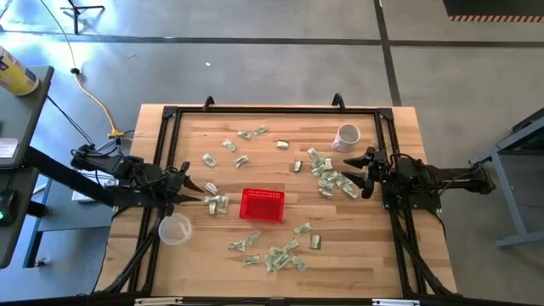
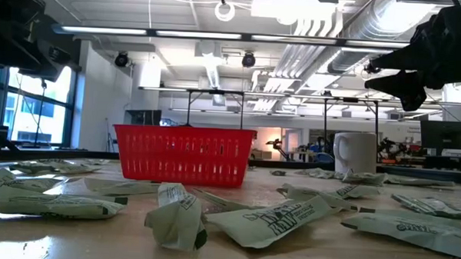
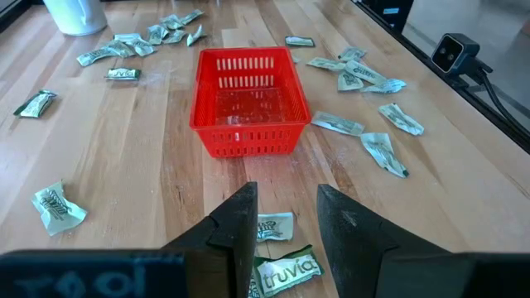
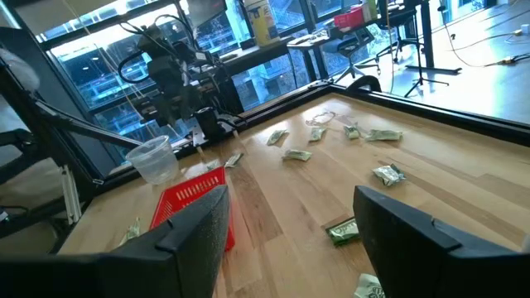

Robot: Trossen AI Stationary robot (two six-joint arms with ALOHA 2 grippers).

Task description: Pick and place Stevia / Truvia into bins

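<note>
Stevia / Truvia sachets (image 1: pixel 274 257) lie scattered flat over the wooden table (image 1: pixel 195 255) in several groups: one cluster near the front edge, one beside the white mug (image 1: pixel 347 136), a few toward the far side, and a small pile just left of the red basket (image 1: pixel 262 205). The basket stands near the table centre and appears empty in the left wrist view.

Step in hand, as judged: approach for a pick. The left gripper (image 3: pixel 286 219) hovers above the small pile, jaws released and empty. In its wrist view, one sachet printed "truvia" (image 3: pixel 286 274) lies almost directly below the gap between the fingers, with a second one (image 3: pixel 273 227) touching it on the basket side. The basket lies straight ahead of the fingers, near.

To perform the pick well:
- Descend vertically so the fingers straddle a single sachet, not both.
- The sachets are thin and flat; bring the fingertips to the wood before closing, or the paper may slip out.
- Lift clear of the basket's low wall before releasing.

The right gripper (image 4: pixel 290 228) is held above the table beside the mug-side cluster, jaws parted and empty. The nearest sachet (image 4: pixel 342 232) lies on the wood just beyond its fingers, not between them.
</note>
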